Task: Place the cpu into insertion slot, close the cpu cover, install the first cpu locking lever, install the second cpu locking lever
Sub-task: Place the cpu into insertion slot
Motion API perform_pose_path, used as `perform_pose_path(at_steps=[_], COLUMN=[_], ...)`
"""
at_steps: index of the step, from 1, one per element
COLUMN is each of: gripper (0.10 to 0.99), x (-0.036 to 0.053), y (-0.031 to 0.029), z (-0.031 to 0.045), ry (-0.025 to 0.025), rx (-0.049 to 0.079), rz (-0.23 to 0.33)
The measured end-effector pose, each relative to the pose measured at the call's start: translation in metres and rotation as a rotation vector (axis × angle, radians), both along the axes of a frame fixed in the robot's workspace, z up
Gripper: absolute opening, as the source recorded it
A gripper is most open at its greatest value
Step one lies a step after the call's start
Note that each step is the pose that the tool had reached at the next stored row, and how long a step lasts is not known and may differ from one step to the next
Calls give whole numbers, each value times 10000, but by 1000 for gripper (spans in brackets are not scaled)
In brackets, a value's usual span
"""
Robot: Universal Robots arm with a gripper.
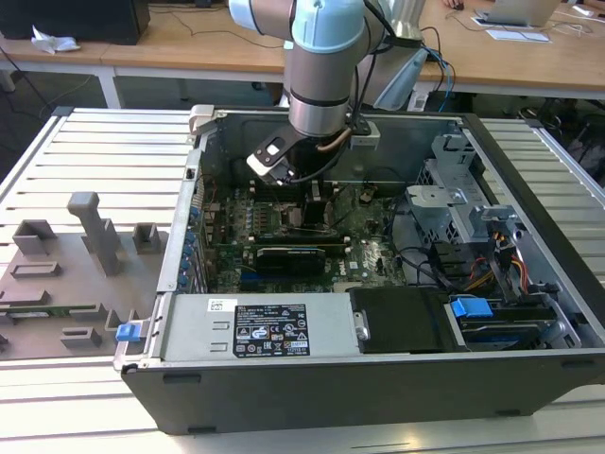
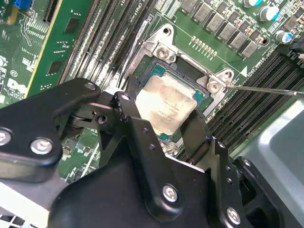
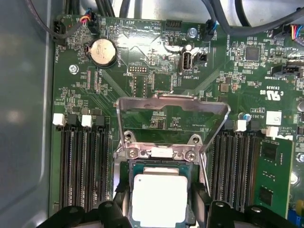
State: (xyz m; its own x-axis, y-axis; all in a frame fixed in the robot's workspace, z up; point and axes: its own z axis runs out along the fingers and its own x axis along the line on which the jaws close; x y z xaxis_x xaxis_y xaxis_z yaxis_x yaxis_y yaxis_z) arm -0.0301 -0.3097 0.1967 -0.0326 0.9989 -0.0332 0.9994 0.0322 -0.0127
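Tiny white print on mobo, sticker w/ marks on PSU (neither readable).

Ribbed aluminium worktable in front, light wooden desks on white legs behind, papers on one, even lighting

Site: I read this as a robotics lab | open computer case on my slatted metal bench | grey fixture blocks alongside | wooden desks and cables behind
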Motion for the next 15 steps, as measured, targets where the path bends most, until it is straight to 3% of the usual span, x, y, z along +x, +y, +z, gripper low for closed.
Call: perform_pose_path(at_steps=[6,9,13,15], gripper=[620,416,106,106], x=[0,0,-1,0], y=[16,19,33,37], z=[198,322,584,716], ry=[0,0,0,0], rx=[1,0,-5,-7], rz=[-1,-1,-1,1])
